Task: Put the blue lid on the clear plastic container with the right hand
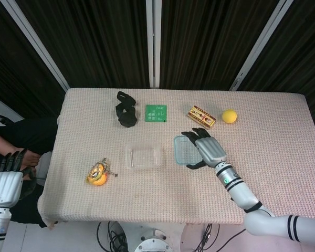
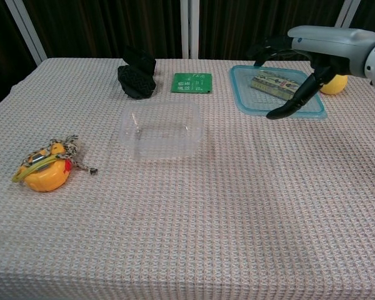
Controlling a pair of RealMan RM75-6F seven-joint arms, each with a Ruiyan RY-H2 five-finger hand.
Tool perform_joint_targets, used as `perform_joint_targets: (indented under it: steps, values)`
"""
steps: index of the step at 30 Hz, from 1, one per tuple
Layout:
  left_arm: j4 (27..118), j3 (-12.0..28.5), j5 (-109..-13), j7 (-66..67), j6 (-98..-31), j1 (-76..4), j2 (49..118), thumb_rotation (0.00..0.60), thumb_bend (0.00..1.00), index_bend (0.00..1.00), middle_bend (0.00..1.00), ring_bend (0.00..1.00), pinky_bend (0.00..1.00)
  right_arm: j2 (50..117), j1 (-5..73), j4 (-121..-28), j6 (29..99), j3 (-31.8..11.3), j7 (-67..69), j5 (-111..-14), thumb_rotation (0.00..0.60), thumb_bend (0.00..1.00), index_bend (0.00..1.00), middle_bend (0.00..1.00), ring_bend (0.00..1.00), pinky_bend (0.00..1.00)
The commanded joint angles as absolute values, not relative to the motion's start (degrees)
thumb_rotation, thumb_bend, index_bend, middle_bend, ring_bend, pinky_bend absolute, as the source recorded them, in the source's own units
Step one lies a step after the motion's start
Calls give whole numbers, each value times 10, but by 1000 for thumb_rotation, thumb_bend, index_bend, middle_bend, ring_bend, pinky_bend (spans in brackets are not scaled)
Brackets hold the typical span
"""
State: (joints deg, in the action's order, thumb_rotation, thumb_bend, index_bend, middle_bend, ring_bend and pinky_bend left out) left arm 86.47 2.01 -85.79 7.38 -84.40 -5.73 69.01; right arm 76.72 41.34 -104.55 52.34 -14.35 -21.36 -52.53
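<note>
A: How many things are on or above the beige woven table [image 1: 283,173]?

B: One blue see-through rectangular lid [image 2: 250,103], one clear plastic rectangular container [image 2: 161,128], one black mesh bundle [image 1: 126,109], one green square card [image 1: 156,113], one yellow patterned small box [image 1: 201,116], one yellow round ball [image 1: 229,116], one yellow-orange toy with straps [image 1: 97,174].

A: Where is the lid, and how does it point?

B: It is held in the air beside the container, on its right, apart from it. Its long axis runs roughly from left to right.

A: And the hands?

B: The right hand [image 1: 203,148] is over the lid with fingers spread; it grips the lid. The left hand [image 1: 8,178] is off the table's left edge, holding nothing, fingers straight.

A: Open room?

B: The near right part of the table is bare cloth.
</note>
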Motion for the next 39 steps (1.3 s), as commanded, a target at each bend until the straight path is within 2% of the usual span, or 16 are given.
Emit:
perform_joint_targets:
  steps: [1,8,14,28,39]
  values:
    - [859,20,-859,75,-847,-56,692,600,0,84,20,0,0,823,497,-1068,536,-173,-300,-411,600,125,120,385,4,0]
    - [847,16,-863,65,-852,-53,692,600,0,84,21,0,0,899,606,-1026,543,-181,-383,-299,600,124,120,378,3,0]
    - [839,17,-867,53,-853,-54,694,600,0,84,21,0,0,953,667,-982,573,-195,-415,-209,600,124,123,378,3,0]
    - [819,17,-871,32,-851,-58,701,600,0,84,21,0,0,1010,714,-909,590,-202,-431,-137,600,125,122,374,3,0]
    - [804,17,-874,20,-853,-59,708,600,0,84,20,0,0,1033,736,-887,599,-207,-447,-120,600,124,114,368,3,0]
